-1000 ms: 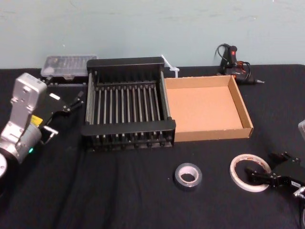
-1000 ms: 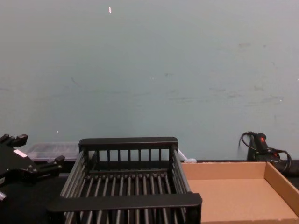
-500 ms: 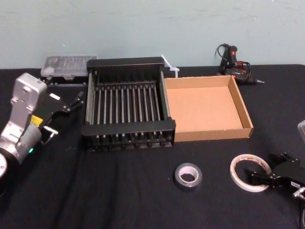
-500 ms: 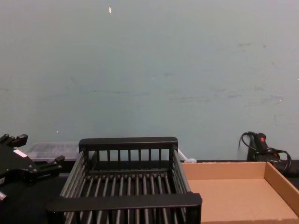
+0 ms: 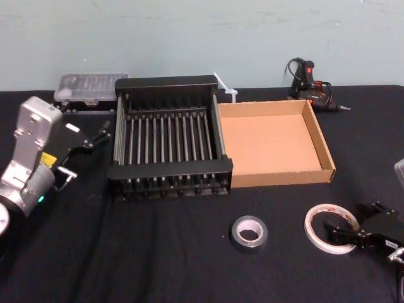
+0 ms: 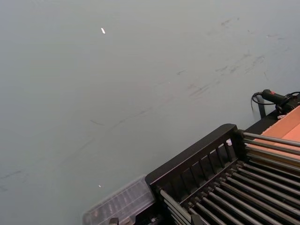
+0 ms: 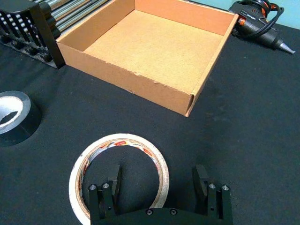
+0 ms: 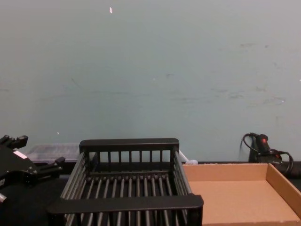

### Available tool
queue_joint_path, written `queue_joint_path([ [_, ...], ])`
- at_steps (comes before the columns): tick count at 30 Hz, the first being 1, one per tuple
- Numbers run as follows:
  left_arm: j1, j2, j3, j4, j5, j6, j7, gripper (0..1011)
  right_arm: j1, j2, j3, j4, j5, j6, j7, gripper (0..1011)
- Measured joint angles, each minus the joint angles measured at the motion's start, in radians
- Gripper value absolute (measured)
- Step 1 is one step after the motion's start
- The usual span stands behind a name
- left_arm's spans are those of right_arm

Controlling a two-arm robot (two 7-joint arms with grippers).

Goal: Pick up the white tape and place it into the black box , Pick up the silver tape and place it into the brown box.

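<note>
The head view laid out the whole worktop (image 5: 177,265), and the right wrist view added the close detail of how the right tool (image 7: 158,180) met the white tape (image 7: 117,139). That tape lay flat on the robot's side of the brown box (image 5: 284,178), off its near right corner, and apart from it. The right tool stood wide open over the roll's right side. One finger (image 7: 115,176) was down inside the roll's hole and the other was outside, so the roll's wall sat between them. Whether either finger touched it could not be told, and nothing was gripped. From the head, the right tool (image 5: 352,219) reached the white tape (image 5: 314,235) from the right. The silver tape (image 5: 237,230) lay flat off the brown box's near left corner, nearer the robot. The black box (image 5: 170,169) stood against the brown box's left wall. The chest view gave the side-on look at the left tool (image 8: 40,150), which was open, empty and raised, well left of the brown box beyond the black box.
</note>
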Motion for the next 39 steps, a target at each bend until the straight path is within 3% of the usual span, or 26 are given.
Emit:
queue_joint_path([
  [3, 0.000, 0.000, 0.000, 0.000, 0.000, 0.000, 0.000, 1001, 0.000, 0.000, 0.000, 0.000, 0.000, 0.000, 0.000, 995],
  [8, 0.000, 0.000, 0.000, 0.000, 0.000, 0.000, 0.000, 1001, 0.000, 0.000, 0.000, 0.000, 0.000, 0.000, 0.000, 901],
  [31, 0.000, 0.000, 0.000, 0.000, 0.000, 0.000, 0.000, 1001, 0.000, 0.000, 0.000, 0.000, 0.001, 0.000, 0.000, 166],
  [34, 0.000, 0.000, 0.000, 0.000, 0.000, 0.000, 0.000, 1001, 0.000, 0.000, 0.000, 0.000, 0.001, 0.000, 0.000, 106],
  [39, 0.000, 0.000, 0.000, 0.000, 0.000, 0.000, 0.000, 1001, 0.000, 0.000, 0.000, 0.000, 0.001, 0.000, 0.000, 97],
])
